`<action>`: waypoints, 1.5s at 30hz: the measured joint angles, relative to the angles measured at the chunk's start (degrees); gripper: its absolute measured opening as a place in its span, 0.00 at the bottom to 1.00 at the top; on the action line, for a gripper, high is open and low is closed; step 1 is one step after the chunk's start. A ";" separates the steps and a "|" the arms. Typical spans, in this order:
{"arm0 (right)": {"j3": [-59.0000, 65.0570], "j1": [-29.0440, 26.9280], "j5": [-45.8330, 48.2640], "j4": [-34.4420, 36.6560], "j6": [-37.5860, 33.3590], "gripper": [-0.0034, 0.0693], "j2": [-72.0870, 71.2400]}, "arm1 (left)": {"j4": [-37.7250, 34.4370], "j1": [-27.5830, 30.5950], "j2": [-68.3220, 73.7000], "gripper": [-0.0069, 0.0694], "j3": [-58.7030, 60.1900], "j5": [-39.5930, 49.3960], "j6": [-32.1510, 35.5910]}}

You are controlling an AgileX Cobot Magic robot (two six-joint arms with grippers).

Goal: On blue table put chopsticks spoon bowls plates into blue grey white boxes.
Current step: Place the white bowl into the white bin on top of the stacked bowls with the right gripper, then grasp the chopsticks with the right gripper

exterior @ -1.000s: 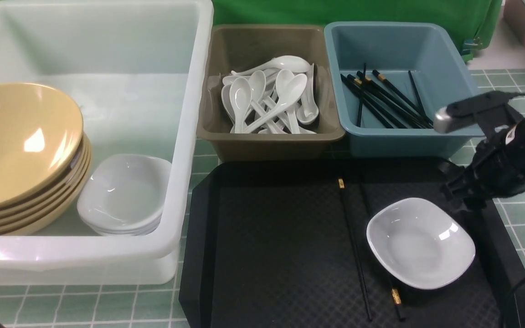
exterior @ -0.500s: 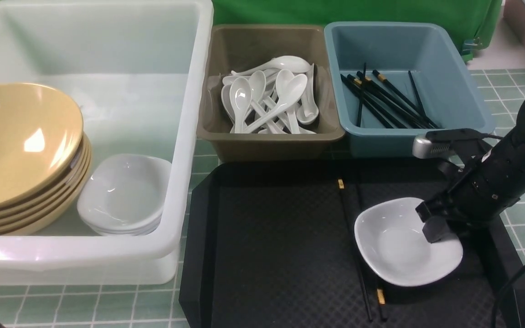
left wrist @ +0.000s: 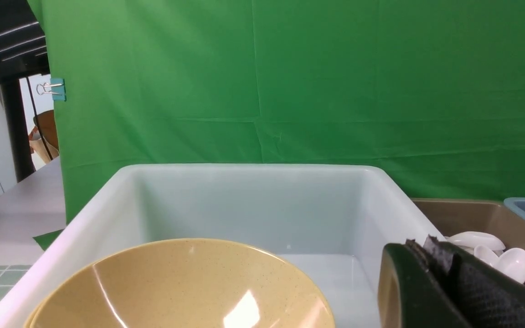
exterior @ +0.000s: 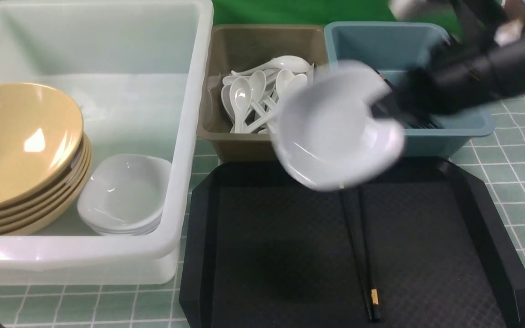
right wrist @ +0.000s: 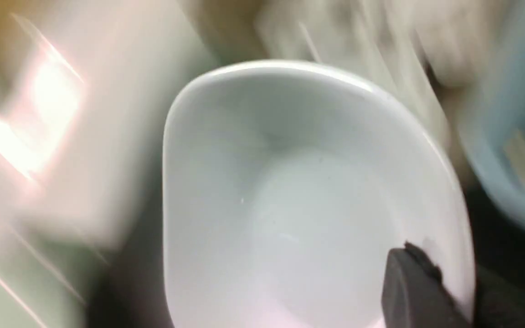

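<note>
My right gripper (exterior: 383,102) is shut on the rim of a small white plate (exterior: 335,132), blurred and held in the air over the front of the grey box (exterior: 262,43) and blue box (exterior: 381,41). In the right wrist view one finger (right wrist: 408,278) lies inside the plate (right wrist: 290,182). Two black chopsticks (exterior: 358,237) lie on the black tray (exterior: 267,255). White spoons (exterior: 249,98) fill the grey box. Yellow bowls (exterior: 21,141) and stacked plates (exterior: 123,193) sit in the white box (exterior: 194,114). My left gripper (left wrist: 421,242) is shut and empty, beside the white box.
The black tray rests on the blue table (exterior: 508,173) in front of the grey and blue boxes. A green cloth (left wrist: 335,91) hangs behind the boxes. My right arm (exterior: 481,68) crosses over the blue box and hides its inside.
My right gripper came down onto the plate on the tray and shut on its rim. It then lifted the plate up and to the left, uncovering the chopsticks.
</note>
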 joint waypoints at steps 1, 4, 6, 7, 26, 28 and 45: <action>-0.47 1.55 -2.80 3.94 -1.22 0.14 1.04 | 0.00 0.00 0.00 0.10 0.00 0.00 -0.15; -2.57 7.94 -12.26 14.86 -8.69 0.14 6.37 | 0.00 0.00 0.00 0.10 0.00 0.00 -0.70; -6.27 12.53 -15.78 20.30 -14.59 0.14 13.09 | 0.00 0.00 0.00 0.10 0.00 0.00 -1.06; -7.76 13.51 -16.20 20.97 -15.72 0.14 15.43 | 0.00 0.00 0.00 0.10 0.00 0.00 -1.05; -22.25 15.19 -11.40 20.61 -7.42 0.61 33.08 | 0.00 0.00 0.00 0.10 0.00 -0.05 -1.49; -22.25 14.88 -9.15 18.96 -7.46 0.68 32.08 | 0.00 0.00 0.00 0.10 0.00 -0.05 -1.49; 5.76 4.45 19.95 -34.54 22.60 0.60 17.28 | 0.00 0.00 0.00 0.10 0.00 -0.79 -1.49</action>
